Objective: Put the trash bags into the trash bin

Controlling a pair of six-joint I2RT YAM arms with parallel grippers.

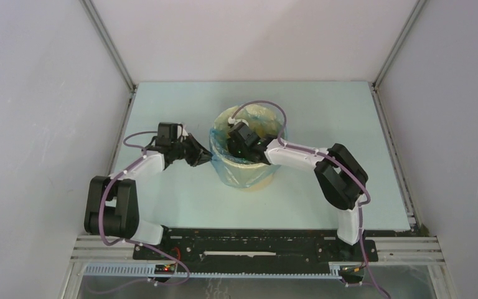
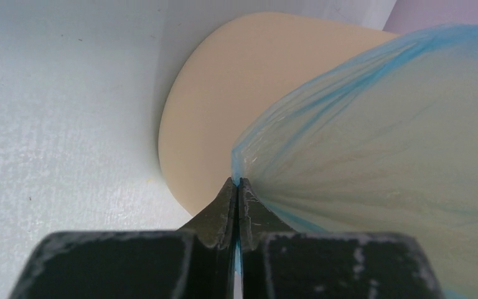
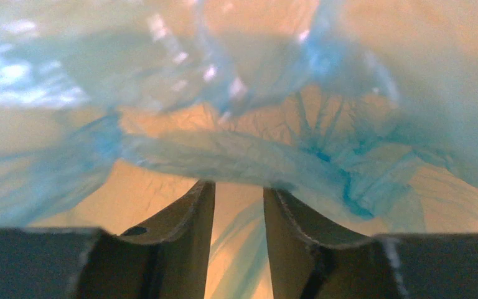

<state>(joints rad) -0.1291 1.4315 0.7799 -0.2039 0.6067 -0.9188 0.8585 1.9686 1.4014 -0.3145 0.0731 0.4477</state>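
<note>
The pale tan trash bin (image 1: 259,184) stands mid-table, and the light-blue trash bag (image 1: 235,172) lines it and folds over its rim. In the top view my left gripper (image 1: 206,157) is at the bin's left side. The left wrist view shows this gripper (image 2: 238,182) shut on a pinched edge of the bag (image 2: 379,156), beside the bin's wall (image 2: 236,93). My right gripper (image 1: 232,142) reaches down inside the bin. Its jaws (image 3: 239,187) stand apart, with a fold of the bag (image 3: 224,159) lying across their tips and nothing clamped between them.
The bin stands on a pale green table (image 1: 323,106) enclosed by white walls with metal corner posts (image 1: 109,47). The right arm's elbow (image 1: 342,177) rests right of the bin. A purple cable (image 1: 267,104) arcs over the bin's mouth.
</note>
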